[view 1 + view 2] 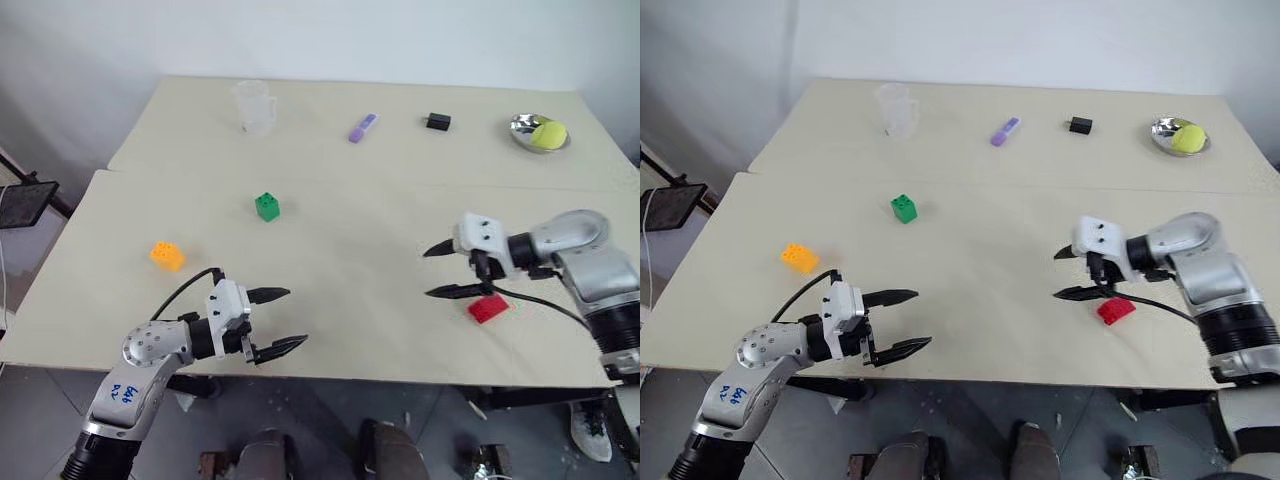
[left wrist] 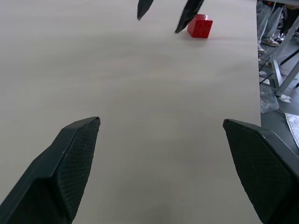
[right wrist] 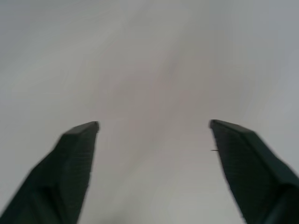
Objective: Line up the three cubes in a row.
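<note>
Three studded cubes lie apart on the near table. The green cube [image 1: 267,206] sits at centre left, the orange-yellow cube [image 1: 167,256] further left, and the red cube [image 1: 487,308] at the right near the front edge. My right gripper [image 1: 432,271] hangs open just left of and above the red cube, holding nothing. My left gripper [image 1: 285,319] is open and empty at the front edge, pointing right across the table; the left wrist view shows the red cube [image 2: 200,25] far ahead, beside the right gripper's fingertips [image 2: 186,16].
On the far table stand a clear measuring cup [image 1: 254,106], a purple oblong object [image 1: 362,128], a small black box [image 1: 437,122] and a metal bowl [image 1: 523,127] holding a yellow-green ball. A seam [image 1: 330,180] divides the two tables.
</note>
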Motion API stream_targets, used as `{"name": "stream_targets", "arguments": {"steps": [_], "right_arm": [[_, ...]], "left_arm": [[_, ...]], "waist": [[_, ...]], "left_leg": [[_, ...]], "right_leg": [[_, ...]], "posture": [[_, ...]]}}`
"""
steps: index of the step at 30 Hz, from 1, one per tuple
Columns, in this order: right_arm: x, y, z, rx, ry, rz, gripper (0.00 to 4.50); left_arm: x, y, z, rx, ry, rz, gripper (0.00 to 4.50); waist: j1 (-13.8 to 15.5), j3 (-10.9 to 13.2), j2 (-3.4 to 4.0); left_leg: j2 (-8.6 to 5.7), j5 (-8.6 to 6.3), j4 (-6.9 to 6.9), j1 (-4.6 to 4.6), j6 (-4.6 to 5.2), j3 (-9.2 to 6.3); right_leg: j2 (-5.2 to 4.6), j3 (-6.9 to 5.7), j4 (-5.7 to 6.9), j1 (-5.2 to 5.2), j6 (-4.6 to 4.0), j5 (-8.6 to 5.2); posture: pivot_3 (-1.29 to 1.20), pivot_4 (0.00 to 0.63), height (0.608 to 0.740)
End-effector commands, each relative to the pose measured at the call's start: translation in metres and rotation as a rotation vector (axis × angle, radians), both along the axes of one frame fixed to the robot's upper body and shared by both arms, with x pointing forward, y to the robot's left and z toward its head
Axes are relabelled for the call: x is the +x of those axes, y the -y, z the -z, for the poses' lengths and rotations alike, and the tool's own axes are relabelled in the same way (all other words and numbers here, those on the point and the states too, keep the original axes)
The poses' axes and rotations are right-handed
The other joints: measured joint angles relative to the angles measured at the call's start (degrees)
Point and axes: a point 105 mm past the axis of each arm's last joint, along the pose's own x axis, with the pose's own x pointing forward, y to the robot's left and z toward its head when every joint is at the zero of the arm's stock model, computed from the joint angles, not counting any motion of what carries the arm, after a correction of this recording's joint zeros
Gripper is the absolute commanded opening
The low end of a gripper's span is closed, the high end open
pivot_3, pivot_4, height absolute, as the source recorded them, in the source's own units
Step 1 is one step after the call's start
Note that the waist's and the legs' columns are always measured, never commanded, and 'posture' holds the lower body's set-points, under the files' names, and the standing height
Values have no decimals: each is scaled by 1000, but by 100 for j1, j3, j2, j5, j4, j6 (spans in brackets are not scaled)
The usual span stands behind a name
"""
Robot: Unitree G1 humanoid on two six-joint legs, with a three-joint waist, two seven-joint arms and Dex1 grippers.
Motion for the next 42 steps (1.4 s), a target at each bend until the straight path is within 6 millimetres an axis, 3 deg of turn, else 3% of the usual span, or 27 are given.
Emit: {"name": "stream_targets", "arguments": {"steps": [1,3,9,13,15,22,29,37,40,42], "right_arm": [[-13,27,-26,29,68,24,4400],[-23,36,-26,46,39,34,3975],[-40,75,-1,-2,-24,169,1880],[-34,79,6,13,-7,214,457],[-31,79,12,14,-14,226,52],[-24,89,32,-16,-32,309,52],[-20,116,38,-71,-22,421,52],[-18,142,11,1,69,510,52],[-29,146,-2,33,20,509,606],[-36,140,-14,24,13,445,1251]], "left_arm": [[0,6,-6,-5,37,22,4500],[1,6,-7,-8,38,22,4500],[0,9,-3,-20,25,22,4500],[1,12,-3,-25,26,32,4500],[3,13,-4,-23,28,35,4500],[5,11,-6,-12,36,40,4500],[5,9,-6,-6,35,37,4500],[4,9,-5,-3,31,42,4500],[3,7,-4,2,26,43,4500],[4,5,-3,7,23,44,4500]], "waist": [[-10,0,0],[-15,0,0],[-17,0,0],[-23,0,1],[-21,0,1],[-10,-1,1],[-20,-2,8],[-14,-1,9],[-13,0,11],[-11,0,12]], "left_leg": [[1,2,1,2,-2,0],[3,2,2,9,-3,4],[6,1,4,22,-3,9],[6,1,10,26,-2,9],[7,1,12,28,-2,7],[7,1,15,28,-2,6],[7,2,15,28,-2,9],[6,2,15,28,-1,17],[7,2,13,28,-1,16],[7,2,14,28,-1,15]], "right_leg": [[1,0,2,1,0,0],[1,4,6,4,0,0],[0,9,6,12,-1,0],[0,20,8,11,-1,0],[0,20,11,11,-2,0],[0,18,13,18,-2,0],[0,20,12,16,-2,0],[0,19,10,18,-2,0],[0,18,11,17,-2,0],[0,19,11,17,-2,0]], "posture": [[0,150,740],[0,150,740],[0,150,740],[0,150,740],[0,150,740],[0,150,740],[0,150,740],[0,150,740],[0,150,740],[0,150,740]]}}
